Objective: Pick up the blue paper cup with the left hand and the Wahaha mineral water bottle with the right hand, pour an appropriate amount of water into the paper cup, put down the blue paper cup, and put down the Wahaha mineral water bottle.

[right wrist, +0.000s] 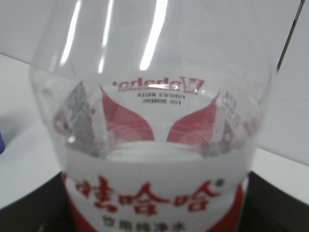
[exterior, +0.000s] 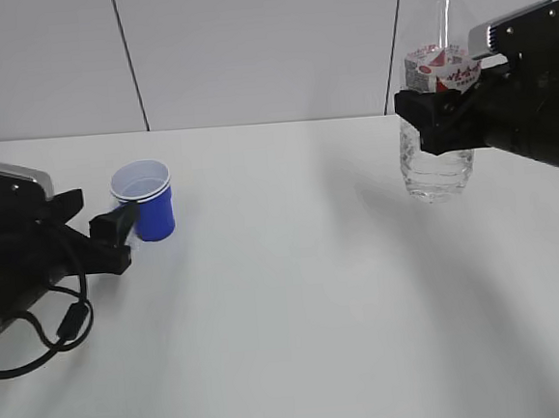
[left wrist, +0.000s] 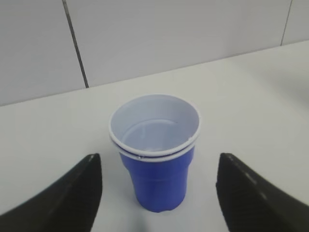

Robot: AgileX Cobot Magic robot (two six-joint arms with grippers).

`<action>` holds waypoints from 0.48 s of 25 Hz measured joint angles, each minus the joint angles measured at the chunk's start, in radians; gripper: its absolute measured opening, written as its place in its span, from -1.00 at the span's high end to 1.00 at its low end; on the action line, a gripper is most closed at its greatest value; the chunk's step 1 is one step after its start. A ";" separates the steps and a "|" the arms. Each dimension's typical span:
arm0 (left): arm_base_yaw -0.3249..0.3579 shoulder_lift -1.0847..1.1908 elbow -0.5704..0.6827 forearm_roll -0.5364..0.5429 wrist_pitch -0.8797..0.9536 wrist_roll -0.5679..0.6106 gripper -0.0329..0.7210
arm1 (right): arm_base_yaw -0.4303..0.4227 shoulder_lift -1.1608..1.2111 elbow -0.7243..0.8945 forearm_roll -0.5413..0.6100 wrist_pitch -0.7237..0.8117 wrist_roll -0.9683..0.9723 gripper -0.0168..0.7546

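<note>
bottle (exterior: 438,163): clear glossy ribbed plastic | cup (exterior: 147,202): matt blue paper | table (exterior: 296,295): smooth matt white

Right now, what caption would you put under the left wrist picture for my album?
A blue cup with a white inside stands on the white table, between the two open fingers of the claw.

At left of the frame, the blue paper cup (exterior: 146,210) is deep blue outside, white inside, with a doubled white rim. At upper right, the clear Wahaha mineral water bottle (exterior: 438,153) wears a red-and-white label (exterior: 440,69) with red lettering. The table (exterior: 297,304) is white; both grippers are black.
</note>
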 joint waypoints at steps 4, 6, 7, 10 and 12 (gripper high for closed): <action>0.000 -0.161 0.078 0.002 0.074 0.000 -0.55 | 0.000 0.000 0.000 0.000 0.000 0.000 -0.26; 0.000 -0.261 0.106 0.002 0.151 0.000 -0.55 | 0.000 0.000 0.000 0.000 0.000 0.000 -0.26; 0.000 -0.314 0.114 0.004 0.207 0.000 -0.55 | 0.000 0.000 0.000 0.000 0.000 0.000 -0.26; 0.000 -0.480 0.122 0.004 0.399 0.000 -0.55 | 0.000 0.000 0.000 0.000 -0.001 0.000 -0.26; 0.000 -0.591 0.125 -0.008 0.513 0.000 -0.55 | 0.000 0.000 0.000 0.000 -0.001 0.000 -0.26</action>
